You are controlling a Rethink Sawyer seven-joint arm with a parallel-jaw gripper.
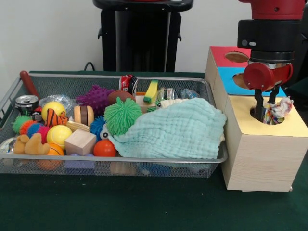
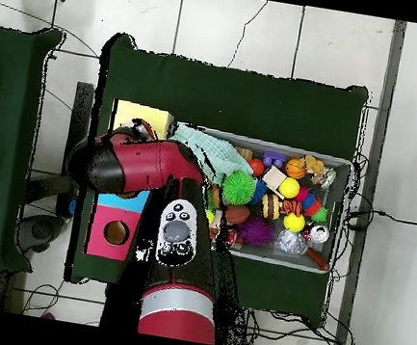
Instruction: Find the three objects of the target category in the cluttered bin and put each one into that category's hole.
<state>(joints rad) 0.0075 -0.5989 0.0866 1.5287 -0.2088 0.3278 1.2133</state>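
- Rope toy, a small knotted bundle of multicoloured cord (image 1: 277, 111), is sitting at the round hole in the yellow top of the wooden sorting box (image 1: 257, 159), partly in the opening and partly leaning over its right rim.
- The black-fingered gripper (image 1: 266, 107) is reaching down at that same hole, its two fingers standing narrowly apart with the toy touching the right one; whether they are pinching the cord or just releasing it, I cannot tell.
- The red and black arm (image 2: 145, 165) is hanging directly over the yellow section, which by my judgement is the hole for this category, and the toy is already resting in the hole's mouth.
- The blue section (image 1: 236, 79) and red section (image 1: 222, 55) behind are each showing their own hole, with nothing visible in them.
- The wire mesh bin (image 1: 120, 82) is standing just beside the box, keeping the carry short.
- A pale green muslin cloth (image 1: 175, 132) is lying over the bin's right half and may be hiding further targets.
- A fuzzy green ball (image 1: 122, 115), a wooden cube (image 1: 80, 142) and a yellow ball (image 1: 58, 135) are crowding the left half.
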